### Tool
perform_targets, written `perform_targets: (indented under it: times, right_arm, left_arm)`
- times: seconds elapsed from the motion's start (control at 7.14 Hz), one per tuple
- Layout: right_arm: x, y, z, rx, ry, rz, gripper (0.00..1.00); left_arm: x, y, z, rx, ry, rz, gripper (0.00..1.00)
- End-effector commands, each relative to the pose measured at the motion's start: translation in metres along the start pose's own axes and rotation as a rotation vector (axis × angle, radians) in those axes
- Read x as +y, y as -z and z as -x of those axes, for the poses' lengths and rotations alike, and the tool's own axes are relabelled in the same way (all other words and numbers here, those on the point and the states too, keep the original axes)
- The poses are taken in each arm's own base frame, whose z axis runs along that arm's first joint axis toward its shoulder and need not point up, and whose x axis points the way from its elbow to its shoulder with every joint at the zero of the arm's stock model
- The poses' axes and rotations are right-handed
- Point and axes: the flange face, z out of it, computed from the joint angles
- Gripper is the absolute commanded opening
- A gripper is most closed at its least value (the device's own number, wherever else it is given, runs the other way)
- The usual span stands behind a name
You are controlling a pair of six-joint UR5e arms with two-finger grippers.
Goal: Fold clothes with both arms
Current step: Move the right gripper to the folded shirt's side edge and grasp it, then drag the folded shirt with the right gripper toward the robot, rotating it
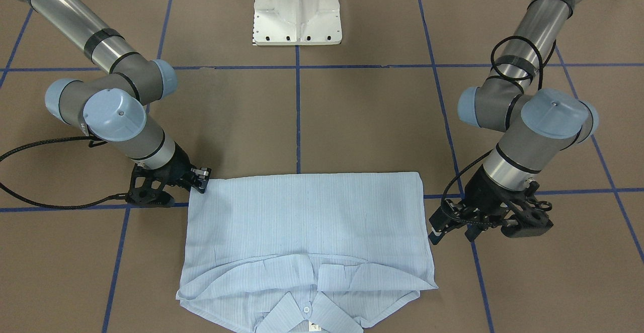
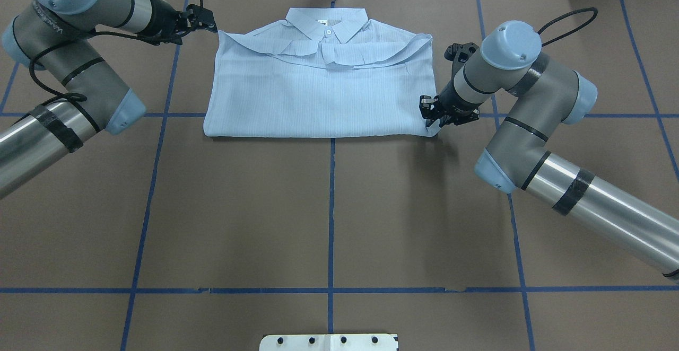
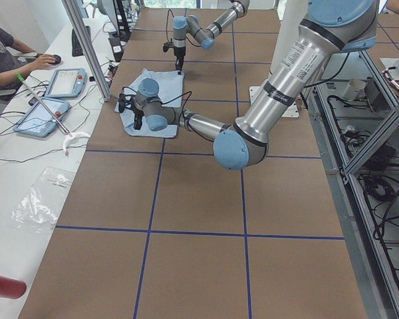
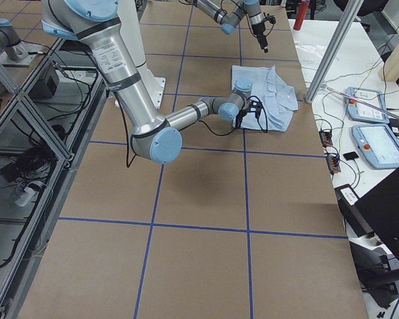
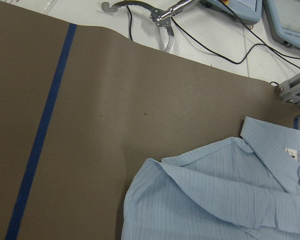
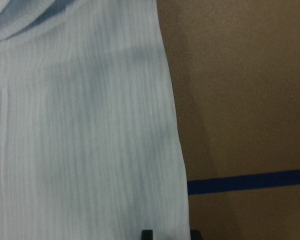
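Observation:
The light-blue shirt (image 2: 318, 96) lies folded flat at the far middle of the table, collar (image 2: 326, 22) towards the far edge and fold edge towards the robot. It also shows in the front view (image 1: 307, 222). My left gripper (image 2: 205, 18) hovers just off the shirt's far left shoulder corner, open and empty; the left wrist view shows that shoulder (image 5: 215, 195) below it. My right gripper (image 2: 431, 113) sits low at the shirt's near right corner. In the right wrist view its fingertips (image 6: 147, 234) stand slightly apart over the shirt's side edge (image 6: 175, 125).
The white pedestal base (image 1: 297, 11) stands at the robot's side. Blue tape lines (image 2: 331, 208) cross the brown table. Beyond the far edge is a white desk with pendants (image 3: 53, 86), cables and a metal tool (image 5: 160, 20). A person (image 3: 0, 46) sits there.

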Motion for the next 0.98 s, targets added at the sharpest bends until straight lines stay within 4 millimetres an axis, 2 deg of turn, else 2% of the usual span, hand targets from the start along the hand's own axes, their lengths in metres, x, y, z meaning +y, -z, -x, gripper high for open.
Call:
perform_targets:
  times: [0.0,0.14,0.42,0.7,0.84]
  right_arm:
    - [-0.002,0.003,-0.004,-0.002,0.003,0.005,0.00]
    - [-0.008,0.018,-0.006,-0.025,0.003,0.001,0.00]
    - [0.034,0.053,-0.044,-0.067,0.024,0.012,0.00]
    - [0.082,0.086,-0.096,-0.079,0.030,0.034,0.00]
    - [0.107,0.096,-0.110,-0.080,0.041,0.048,0.00]
  left_arm:
    - [0.000,0.000,0.001,-0.001,-0.001,0.000,0.99]
    - [0.000,0.000,0.001,0.000,-0.002,-0.002,0.99]
    - [0.000,0.002,-0.002,0.003,-0.004,-0.006,0.99]
    - [-0.001,0.006,-0.005,0.009,-0.005,-0.013,0.99]
    - [-0.001,0.008,-0.007,0.012,-0.008,-0.016,0.99]
